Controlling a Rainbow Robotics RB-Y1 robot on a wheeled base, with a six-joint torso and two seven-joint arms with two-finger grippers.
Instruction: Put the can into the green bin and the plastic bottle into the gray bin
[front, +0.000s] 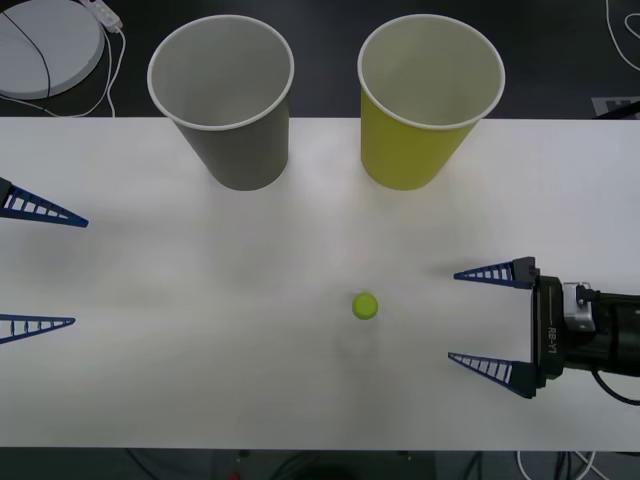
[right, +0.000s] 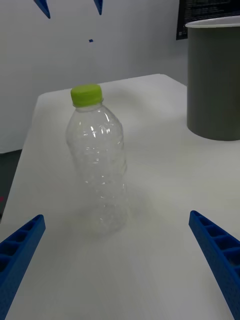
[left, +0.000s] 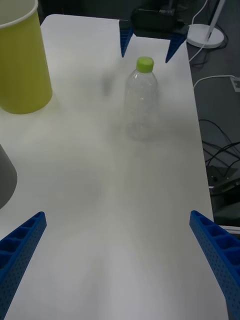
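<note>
The plastic bottle (front: 366, 305) stands upright on the white table, clear and crinkly with a lime-green cap; from the wrists it is seen side-on (right: 97, 160) (left: 142, 100). My right gripper (front: 453, 316) is open above the table just right of the bottle, fingers pointing at it without touching. At the table's left edge my left gripper (front: 78, 272) is open and holds nothing. The gray bin (front: 220, 100) stands at the back left and the green bin (front: 430, 100) at the back right, both upright. The can is out of view.
A round white disc (front: 45, 45) with a cable lies beyond the table's back left corner. Cables trail on the floor (left: 220, 150) past the table's front edge. Bare table surface (front: 200, 300) lies between the bottle and the left gripper.
</note>
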